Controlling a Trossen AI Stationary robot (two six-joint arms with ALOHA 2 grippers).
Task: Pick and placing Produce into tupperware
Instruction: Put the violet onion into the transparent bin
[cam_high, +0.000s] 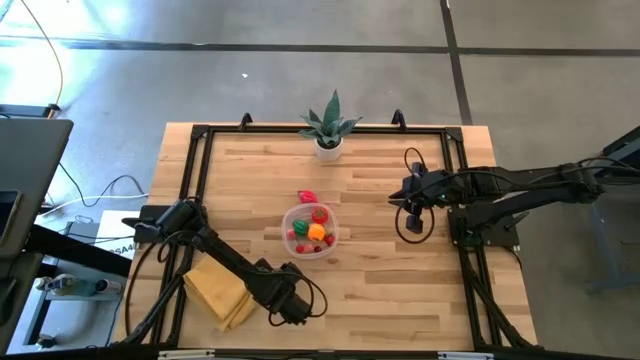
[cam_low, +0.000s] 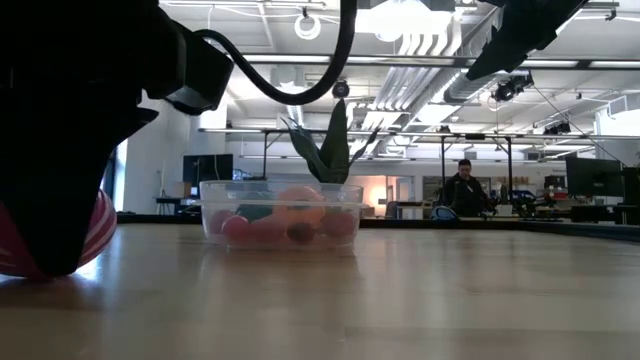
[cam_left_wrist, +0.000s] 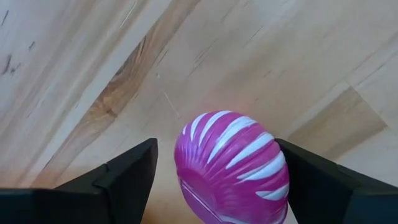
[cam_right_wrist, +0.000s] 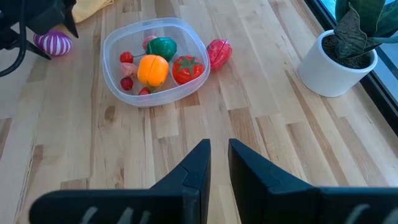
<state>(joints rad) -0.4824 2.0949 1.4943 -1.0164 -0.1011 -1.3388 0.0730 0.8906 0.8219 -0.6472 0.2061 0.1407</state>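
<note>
**My left tool straddles the striped onion; the tub waits beyond it**

My left tool (cam_left_wrist: 214, 180) is down at the table (cam_high: 380, 290), its fingers (cam_left_wrist: 127, 177) spread wide. Between them sits a magenta toy onion with white stripes (cam_left_wrist: 231, 165), resting on the wood. One finger stands clear of it, with bare table showing in the gap; the other is close against its far side, and I cannot tell whether it touches. In the high view this tool (cam_high: 290, 305) sits at the near edge of the table, just beside the folded yellow cloth (cam_high: 220, 290).

Farther out from my left tool, toward the middle of the table, stands the clear round tub (cam_high: 310, 230). Inside it I see a toy tomato (cam_right_wrist: 186, 68), an orange pepper (cam_right_wrist: 153, 70), a green piece (cam_right_wrist: 163, 47) and a few small red bits (cam_right_wrist: 127, 58). A red-pink piece (cam_right_wrist: 219, 53) lies on the wood just outside the tub's wall, on the side away from my left tool.

My right tool (cam_right_wrist: 219, 163) hangs over the table well apart from the tub, its fingers nearly pressed together with only a thin slit between them, holding nothing.

Beyond the tub, at the far edge, a spiky green plant in a white pot (cam_high: 330, 128) stands upright. From table height, a person (cam_low: 463, 188) shows in the room behind.
</note>
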